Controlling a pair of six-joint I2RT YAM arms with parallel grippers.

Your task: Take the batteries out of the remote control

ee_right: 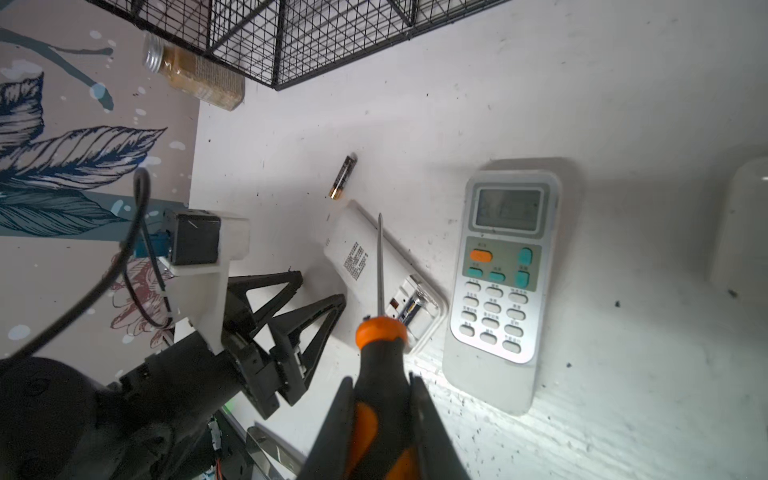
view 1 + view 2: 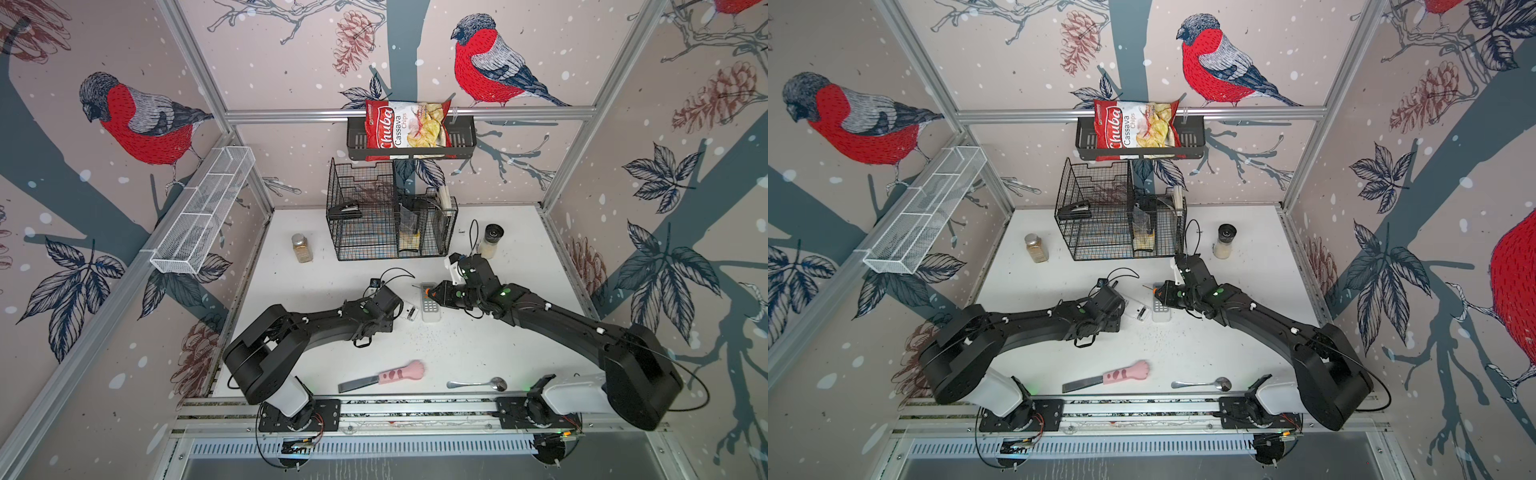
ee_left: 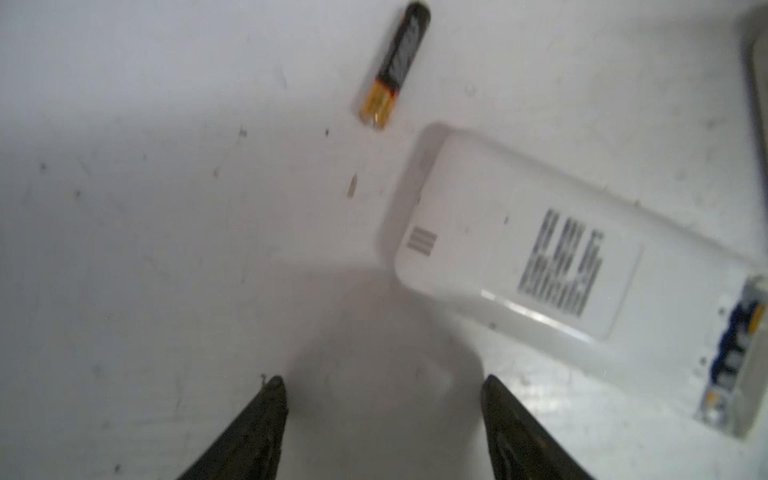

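A white remote control [image 1: 365,253] lies face down with its label up, its battery bay [image 1: 411,307] uncovered at one end; what is inside is too blurred to tell. One black battery with a gold end [image 1: 343,176] [image 3: 395,66] lies loose on the table just beyond it. A second remote [image 1: 503,266] [image 2: 430,305] lies face up beside it, buttons showing. My left gripper [image 3: 384,380] [image 1: 321,286] stands open and empty next to the face-down remote. My right gripper [image 1: 380,378] is shut on an orange-and-black screwdriver [image 1: 380,332], whose shaft points over the face-down remote.
A black wire basket [image 2: 390,224] stands behind the remotes, with a spice jar [image 2: 302,248] to its left and a grinder [image 2: 490,241] to its right. A pink-handled knife [image 2: 386,376] and a spoon [image 2: 478,384] lie near the front edge.
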